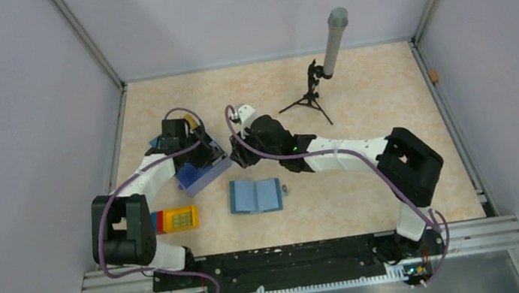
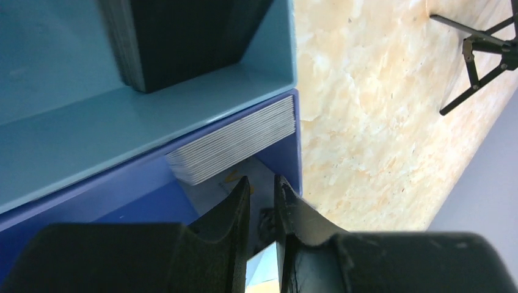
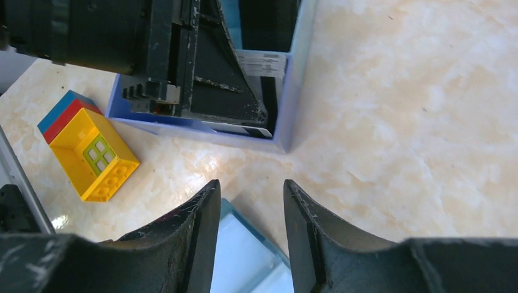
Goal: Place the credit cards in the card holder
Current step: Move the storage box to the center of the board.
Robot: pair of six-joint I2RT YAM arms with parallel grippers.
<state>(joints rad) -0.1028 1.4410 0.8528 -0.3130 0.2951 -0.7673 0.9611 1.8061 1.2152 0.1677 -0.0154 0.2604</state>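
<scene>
The teal card holder (image 1: 255, 195) lies open on the table, pale blue inside; its corner shows between my right fingers in the right wrist view (image 3: 241, 259). The credit cards sit in the blue partitioned box (image 1: 196, 177): a pale silvery stack (image 2: 235, 143) and a black stack (image 2: 183, 36). My left gripper (image 2: 261, 180) reaches down into the box just in front of the pale stack, jaws only a narrow gap apart, nothing seen held; it also shows in the top view (image 1: 206, 156). My right gripper (image 3: 251, 186) is open and empty, just right of the box (image 1: 240, 158).
A yellow studded toy block (image 1: 179, 218) lies left of the card holder and also shows in the right wrist view (image 3: 94, 155). A black tripod (image 1: 308, 98) with a grey tube stands at the back. Metal rails edge the table.
</scene>
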